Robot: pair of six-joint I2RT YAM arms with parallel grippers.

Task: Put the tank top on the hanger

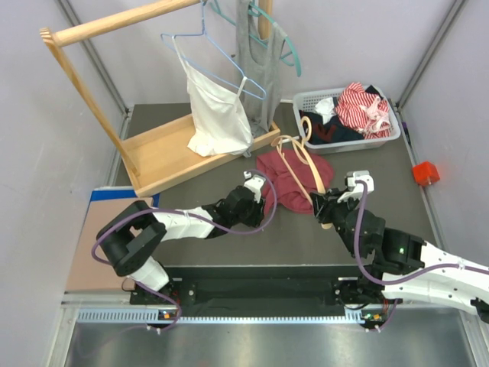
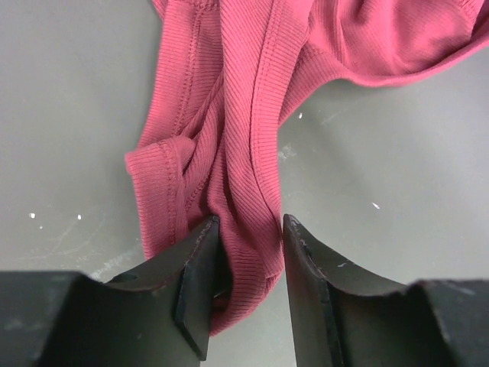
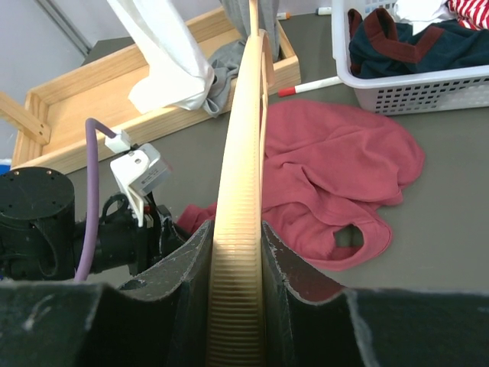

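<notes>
The maroon tank top (image 1: 286, 189) lies crumpled on the dark table in front of the basket. The tan wooden hanger (image 1: 313, 170) is held up slanted over it, hook end toward the rack. My right gripper (image 1: 322, 205) is shut on the hanger's near arm (image 3: 241, 153), with the tank top (image 3: 328, 168) spread behind it. My left gripper (image 1: 263, 186) is at the tank top's left edge. In the left wrist view its jaws (image 2: 248, 222) are open and straddle a ribbed strap of the tank top (image 2: 229, 115); the left finger touches the fabric, the right stands slightly off.
A white basket (image 1: 359, 141) of clothes stands at the back right. A wooden rack (image 1: 164, 157) at the back left holds a white camisole (image 1: 218, 107) on a blue wire hanger and a grey tank top (image 1: 256, 53) on a teal hanger. A red cube (image 1: 425, 173) sits far right.
</notes>
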